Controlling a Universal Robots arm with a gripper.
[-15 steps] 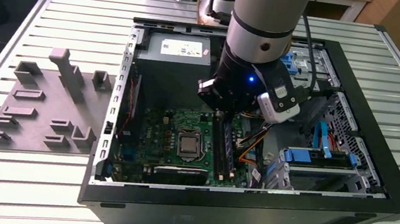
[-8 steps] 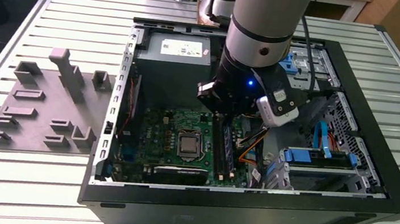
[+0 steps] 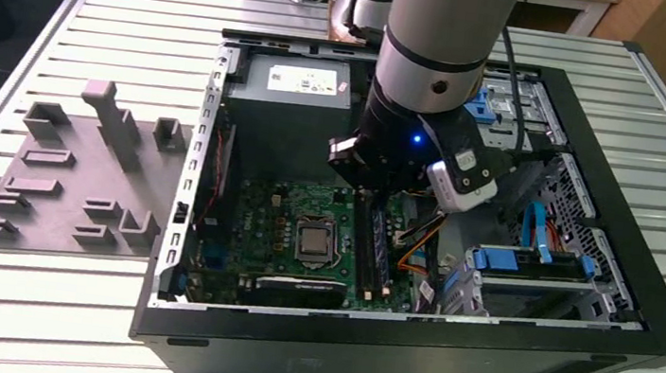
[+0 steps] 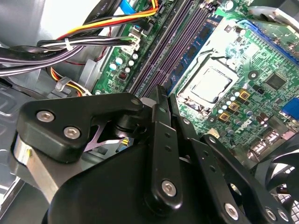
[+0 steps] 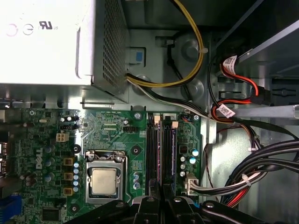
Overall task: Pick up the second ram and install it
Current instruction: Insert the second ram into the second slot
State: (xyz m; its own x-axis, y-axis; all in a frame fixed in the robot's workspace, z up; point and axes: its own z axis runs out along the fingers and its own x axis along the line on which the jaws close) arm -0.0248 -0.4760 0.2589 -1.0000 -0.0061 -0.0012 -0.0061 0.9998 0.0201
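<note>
My pincer (image 5: 162, 199) was closed, its tips together right over the second ram (image 5: 162, 149), which already stood in its motherboard slot (image 5: 152, 154) beside the processor socket (image 5: 104, 179). So the placing looked done. I could not tell whether the stick was fully latched or still pinched. There was print on the power supply sticker (image 3: 300, 79) and the cable tags (image 5: 230, 62), which I leave unread.

grey tray (image 3: 67, 182) on slatted table (image 3: 14, 300) | open PC case (image 3: 618, 346) beside it | CPU socket (image 5: 103, 181) on motherboard (image 5: 117, 140)
</note>
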